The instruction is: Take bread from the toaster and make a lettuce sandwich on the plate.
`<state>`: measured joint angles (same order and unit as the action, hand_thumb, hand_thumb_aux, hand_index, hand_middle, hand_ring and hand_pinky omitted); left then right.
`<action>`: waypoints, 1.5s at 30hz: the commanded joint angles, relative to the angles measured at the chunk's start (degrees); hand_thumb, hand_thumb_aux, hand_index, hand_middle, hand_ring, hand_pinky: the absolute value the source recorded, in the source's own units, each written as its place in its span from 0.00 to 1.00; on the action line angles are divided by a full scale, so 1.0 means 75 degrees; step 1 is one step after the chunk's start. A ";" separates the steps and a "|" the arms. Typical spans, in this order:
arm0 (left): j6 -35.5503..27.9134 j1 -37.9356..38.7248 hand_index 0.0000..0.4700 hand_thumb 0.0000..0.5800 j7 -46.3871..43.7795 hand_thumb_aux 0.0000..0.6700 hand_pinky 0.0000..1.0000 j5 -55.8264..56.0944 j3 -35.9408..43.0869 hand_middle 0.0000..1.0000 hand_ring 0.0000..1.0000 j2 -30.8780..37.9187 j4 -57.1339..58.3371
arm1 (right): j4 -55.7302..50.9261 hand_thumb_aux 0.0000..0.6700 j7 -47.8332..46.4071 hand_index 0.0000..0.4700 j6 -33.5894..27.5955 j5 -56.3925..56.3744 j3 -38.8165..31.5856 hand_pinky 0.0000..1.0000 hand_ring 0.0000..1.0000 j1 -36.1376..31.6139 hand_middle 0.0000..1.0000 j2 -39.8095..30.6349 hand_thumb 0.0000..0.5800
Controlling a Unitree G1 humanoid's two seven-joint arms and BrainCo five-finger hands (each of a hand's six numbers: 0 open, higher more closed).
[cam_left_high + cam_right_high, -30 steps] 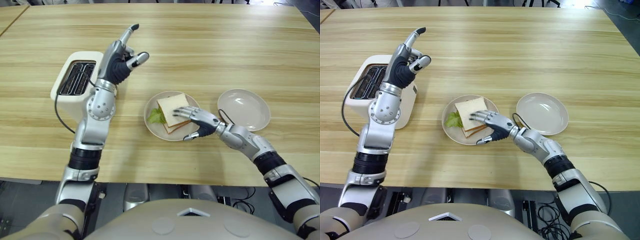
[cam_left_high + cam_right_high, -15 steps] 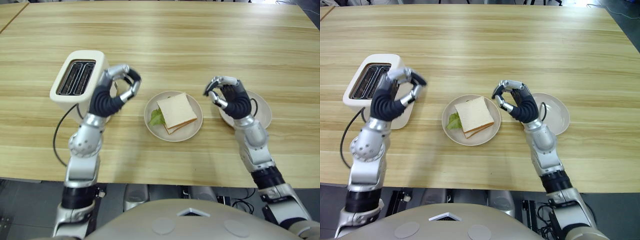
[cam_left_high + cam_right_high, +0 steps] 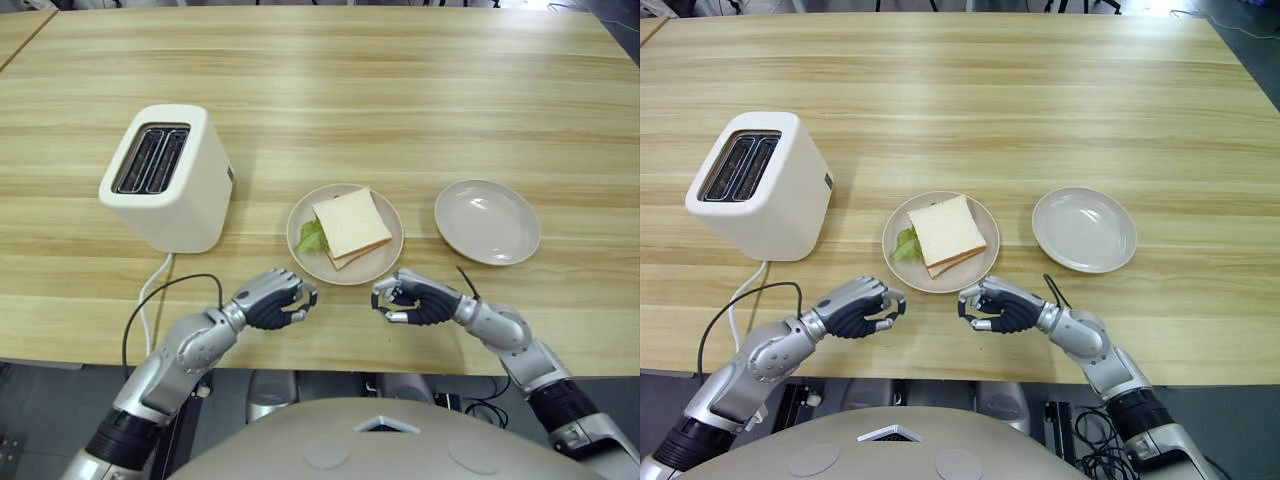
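Sandwich point(image 3: 350, 225) on plate point(image 3: 372, 270), left hand point(image 3: 270, 300), right hand point(image 3: 415, 301) curled nearby

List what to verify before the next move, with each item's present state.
1. The white bread sandwich sits on the round tan plate: ok.
2. The green lettuce leaf pokes out from under the top slice: ok.
3. No bread sticks up from the white toaster: ok.
4. The left hand is curled, holding nothing: ok.
5. The right hand is curled, holding nothing: ok.
6. Both hands are apart from the plate: ok.
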<state>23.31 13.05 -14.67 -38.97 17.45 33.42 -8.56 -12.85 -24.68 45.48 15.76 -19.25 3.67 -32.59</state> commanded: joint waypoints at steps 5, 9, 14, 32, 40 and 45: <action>0.0085 -0.1215 0.98 1.00 0.1042 1.00 1.00 -0.1879 0.0961 1.00 1.00 -0.0124 0.1783 | -0.1132 1.00 0.1108 0.98 -0.0259 0.2362 -0.0290 1.00 1.00 -0.1025 1.00 0.0161 1.00; 0.0049 -0.2017 0.98 1.00 0.1640 1.00 1.00 -0.1937 0.1112 1.00 1.00 -0.0308 0.2895 | -0.1767 1.00 0.1626 0.98 -0.0604 0.3111 -0.0528 1.00 1.00 -0.1659 1.00 0.0269 1.00; 0.0094 -0.3529 0.98 1.00 0.2826 1.00 1.00 -0.2039 0.1256 1.00 1.00 -0.0686 0.4771 | -0.2820 1.00 0.2459 0.98 -0.0853 0.3950 -0.0920 1.00 1.00 -0.2716 1.00 0.0401 1.00; 0.0384 -0.7063 0.98 1.00 0.4521 1.00 1.00 -0.1370 0.1607 1.00 1.00 -0.2038 1.0629 | -0.8420 1.00 0.5365 0.98 -0.1939 0.4867 -0.2255 1.00 1.00 -0.6583 1.00 0.2132 1.00; 0.0226 -0.7389 0.98 1.00 0.4679 1.00 1.00 -0.1077 0.1532 1.00 1.00 -0.2049 1.1002 | -0.8643 1.00 0.5901 0.98 -0.2091 0.4724 -0.2212 1.00 1.00 -0.6701 1.00 0.2168 1.00; 0.0965 -0.7009 0.31 0.53 0.5281 0.31 0.00 -0.0590 0.1213 0.00 0.00 -0.1639 1.0340 | -0.8389 0.00 0.6296 0.00 -0.1064 0.3971 -0.1599 0.00 0.00 -0.6523 0.00 0.1867 0.00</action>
<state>27.46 -41.36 22.69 -46.21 28.43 19.23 71.99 -76.81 21.71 33.28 49.64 -34.45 -46.53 -17.55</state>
